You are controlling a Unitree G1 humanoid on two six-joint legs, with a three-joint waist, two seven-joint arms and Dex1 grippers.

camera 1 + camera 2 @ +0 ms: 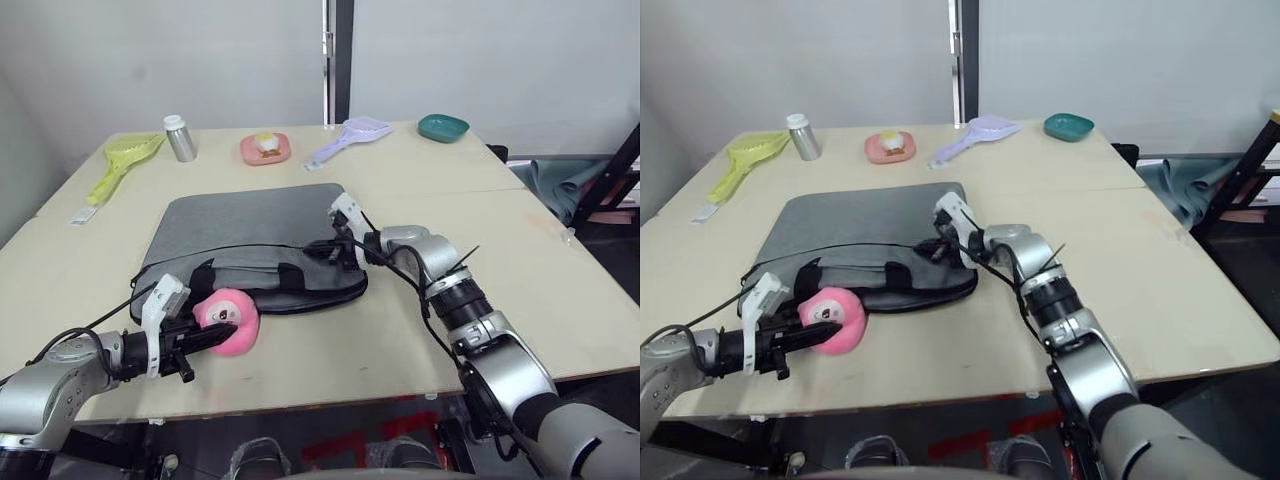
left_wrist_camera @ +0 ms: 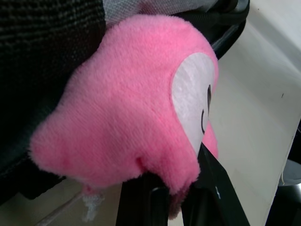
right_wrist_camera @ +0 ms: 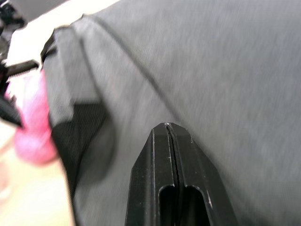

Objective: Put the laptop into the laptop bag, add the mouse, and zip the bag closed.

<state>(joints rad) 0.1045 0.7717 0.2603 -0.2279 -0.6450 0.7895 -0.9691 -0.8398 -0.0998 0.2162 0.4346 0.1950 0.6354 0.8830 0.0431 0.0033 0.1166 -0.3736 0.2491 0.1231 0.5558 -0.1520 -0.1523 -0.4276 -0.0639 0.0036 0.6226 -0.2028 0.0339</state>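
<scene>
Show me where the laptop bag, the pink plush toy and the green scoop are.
laptop bag [image 1: 250,225]: left eye view, on the flat grey top panel.
pink plush toy [image 1: 235,322]: left eye view, on its pink body, at the left tool.
green scoop [image 1: 125,157]: left eye view, on the scoop's bowl, far left of the table.

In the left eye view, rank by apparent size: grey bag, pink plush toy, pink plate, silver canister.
1. Grey laptop bag, by far the largest.
2. Pink plush toy, though it lies nearer the camera.
3. Pink plate.
4. Silver canister, close to the plate in apparent size, so that order is unsure.
</scene>
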